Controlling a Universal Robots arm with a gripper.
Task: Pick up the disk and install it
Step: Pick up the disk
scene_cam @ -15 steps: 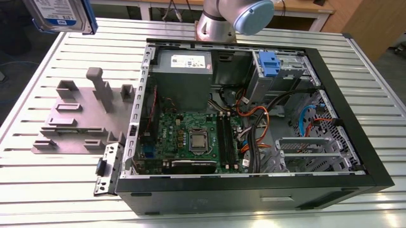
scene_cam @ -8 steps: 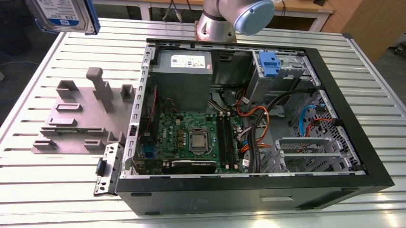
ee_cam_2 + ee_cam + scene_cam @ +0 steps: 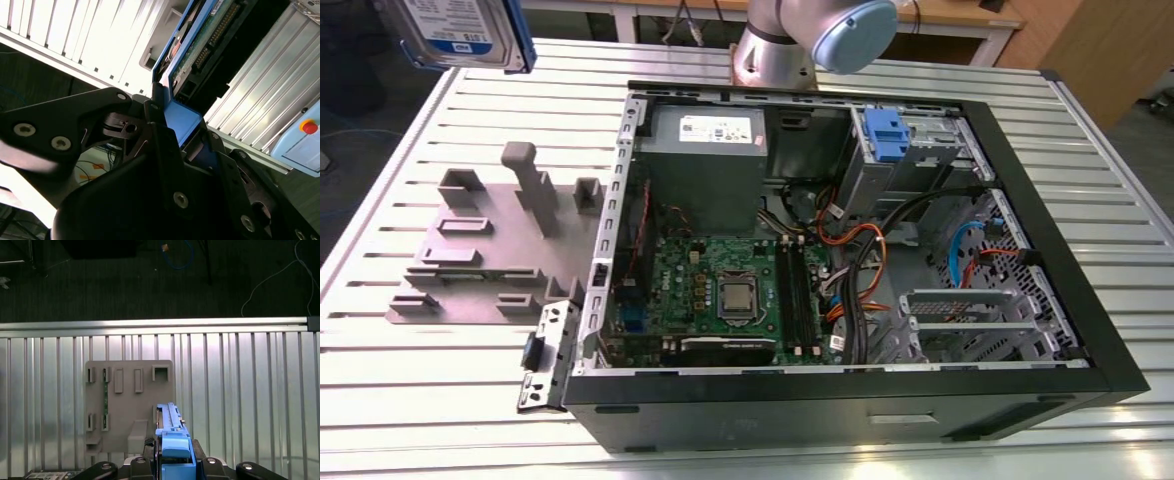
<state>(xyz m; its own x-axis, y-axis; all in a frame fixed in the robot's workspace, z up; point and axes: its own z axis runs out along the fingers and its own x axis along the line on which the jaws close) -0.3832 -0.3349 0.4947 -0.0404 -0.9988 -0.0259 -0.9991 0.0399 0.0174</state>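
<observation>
Pincer clamped on the disk (by its blue rail, it seems), high above the grey fixture near the worktop's edge.

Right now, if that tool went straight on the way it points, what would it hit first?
Probably the grey plastic fixture plate, touched first by the blue-railed silver disk the tool grips; depth is unclear.

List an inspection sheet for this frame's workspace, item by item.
Surface: slatted metal table, carrying case and fixture.
Job's things: the disk, held above the table; open computer case lies on its side.
Clutter: grey slotted fixture beside the case.
Grippers: gripper shut on the disk's blue carrier.
Cables: orange, black and blue cables inside the case.
Surroundings: dark floor, loose blue cable on it.
</observation>
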